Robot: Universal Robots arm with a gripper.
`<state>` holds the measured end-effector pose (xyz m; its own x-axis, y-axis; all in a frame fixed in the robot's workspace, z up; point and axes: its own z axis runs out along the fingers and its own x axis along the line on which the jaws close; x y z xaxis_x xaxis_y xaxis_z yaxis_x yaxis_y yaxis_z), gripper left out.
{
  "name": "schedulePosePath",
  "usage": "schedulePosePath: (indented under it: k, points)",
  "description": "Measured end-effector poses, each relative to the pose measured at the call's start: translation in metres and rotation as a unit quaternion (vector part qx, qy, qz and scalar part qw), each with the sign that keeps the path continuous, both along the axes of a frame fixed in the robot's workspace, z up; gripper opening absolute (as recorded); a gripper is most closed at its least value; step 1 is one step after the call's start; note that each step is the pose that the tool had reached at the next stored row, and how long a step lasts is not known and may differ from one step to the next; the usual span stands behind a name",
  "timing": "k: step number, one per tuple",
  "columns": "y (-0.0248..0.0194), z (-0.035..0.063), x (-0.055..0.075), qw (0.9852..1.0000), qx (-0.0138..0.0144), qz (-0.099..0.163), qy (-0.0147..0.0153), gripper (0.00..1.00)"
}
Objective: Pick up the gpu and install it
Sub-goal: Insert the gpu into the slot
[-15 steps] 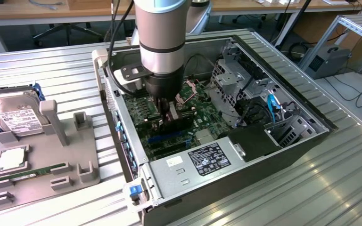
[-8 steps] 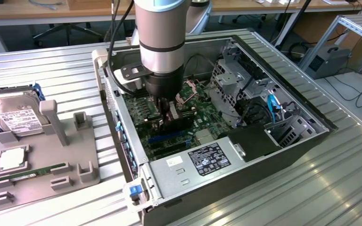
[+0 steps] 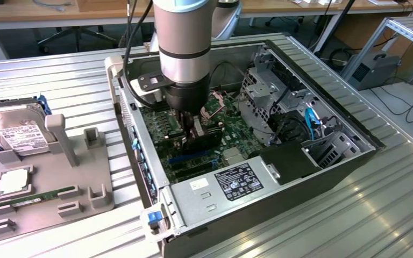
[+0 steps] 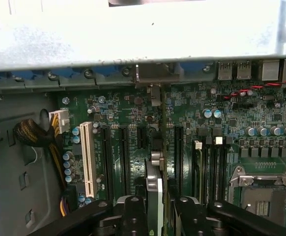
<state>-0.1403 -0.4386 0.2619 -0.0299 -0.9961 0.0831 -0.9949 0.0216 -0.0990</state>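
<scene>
The open computer case (image 3: 264, 177), centre frame in the exterior view, contains the motherboard (image 4: 231, 118). The gripper (image 4: 155, 206) is clamped on the gpu (image 4: 155, 162), a thin dark card held edge-on over the expansion slots (image 4: 126, 147).

Green motherboard (image 4: 133, 113) here, dotted with blue-topped capacitors (image 4: 68, 164) and a long white slot (image 4: 88, 160) among black ones. Red-and-black twisted wires (image 4: 253, 89) cross its corner. The gpu (image 4: 158, 194) shows a dark edge with silver metal, between black fingers (image 4: 133, 216). Outside the grey case (image 3: 335, 177), a silver hard drive (image 3: 16, 134) wears a white label on a grey tray (image 3: 56, 207); the arm (image 3: 183, 48) is silver and black.
</scene>
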Motion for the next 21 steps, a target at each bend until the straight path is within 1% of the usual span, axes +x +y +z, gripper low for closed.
schedulePosePath:
  k: [9, 14, 21]
  points:
    - [0.0002, -0.0004, 0.0002, 1.0000, 0.0001, 0.000, -0.0001, 0.27]
    - [0.0040, -0.0004, 0.0002, 1.0000, 0.0000, 0.000, -0.0001, 0.27]
    - [0.0039, -0.0004, 0.0001, 1.0000, -0.0003, 0.000, 0.0000, 0.27]
